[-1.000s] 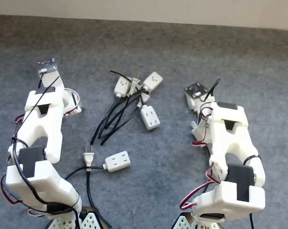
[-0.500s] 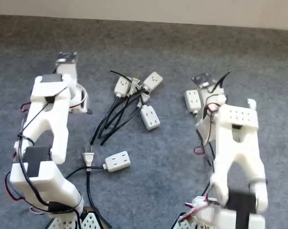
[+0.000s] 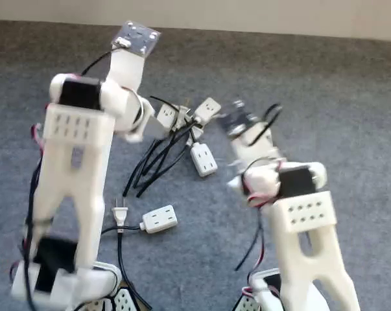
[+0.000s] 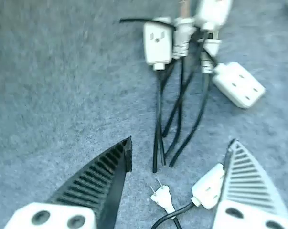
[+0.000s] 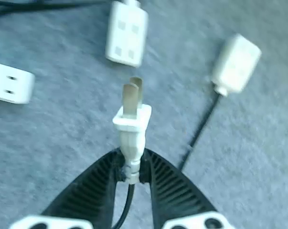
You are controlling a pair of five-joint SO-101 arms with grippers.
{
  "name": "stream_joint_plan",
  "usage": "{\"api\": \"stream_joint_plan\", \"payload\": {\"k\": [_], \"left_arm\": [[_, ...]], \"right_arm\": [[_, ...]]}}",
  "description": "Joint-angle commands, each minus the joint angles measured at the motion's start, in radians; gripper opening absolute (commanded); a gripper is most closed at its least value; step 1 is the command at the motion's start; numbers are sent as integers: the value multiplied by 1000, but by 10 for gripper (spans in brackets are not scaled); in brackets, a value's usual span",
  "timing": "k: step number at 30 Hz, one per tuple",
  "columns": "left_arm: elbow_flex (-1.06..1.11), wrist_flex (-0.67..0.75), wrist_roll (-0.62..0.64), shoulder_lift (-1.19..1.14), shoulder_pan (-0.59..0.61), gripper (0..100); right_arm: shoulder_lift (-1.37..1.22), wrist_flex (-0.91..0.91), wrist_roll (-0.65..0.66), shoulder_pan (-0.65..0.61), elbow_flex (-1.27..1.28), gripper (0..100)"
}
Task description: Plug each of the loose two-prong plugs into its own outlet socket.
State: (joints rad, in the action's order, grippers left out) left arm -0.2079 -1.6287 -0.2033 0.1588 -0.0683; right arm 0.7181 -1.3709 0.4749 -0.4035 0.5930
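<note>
My right gripper is shut on the neck of a white two-prong plug, prongs pointing away from it, over the grey carpet. Beyond the prongs lies a white outlet block, with another to one side and a corded one to the other. My left gripper hangs open above the carpet. Below it lie a loose plug and an outlet. In the high view that plug lies beside its outlet.
A cluster of white outlets with tangled black cords lies mid-carpet between the arms. The left arm stretches up over the cluster's left side; the right arm stands at its right.
Both arms have risen and swung in toward the central outlet cluster. The left arm stretched forward and up; the right arm moved left. Plugs and outlets on the carpet stayed put.
</note>
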Motion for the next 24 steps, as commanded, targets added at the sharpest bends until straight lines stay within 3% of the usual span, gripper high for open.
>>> {"api": "stream_joint_plan", "payload": {"k": [1, 5, 16, 20, 24], "left_arm": [[136, -17, -46, 325, -30, 335], [380, 23, -69, 553, -30, 354], [1194, 466, 5, 1247, -30, 362], [1353, 557, 51, 1356, -30, 362], [1425, 612, 100, 1374, -30, 362]], "right_arm": [[62, 62, -68, -151, 41, 7], [76, 133, -123, -262, 114, 7], [76, 349, -216, -331, 323, 7], [76, 367, -241, -338, 334, 7], [74, 369, -245, -444, 335, 7]]}}
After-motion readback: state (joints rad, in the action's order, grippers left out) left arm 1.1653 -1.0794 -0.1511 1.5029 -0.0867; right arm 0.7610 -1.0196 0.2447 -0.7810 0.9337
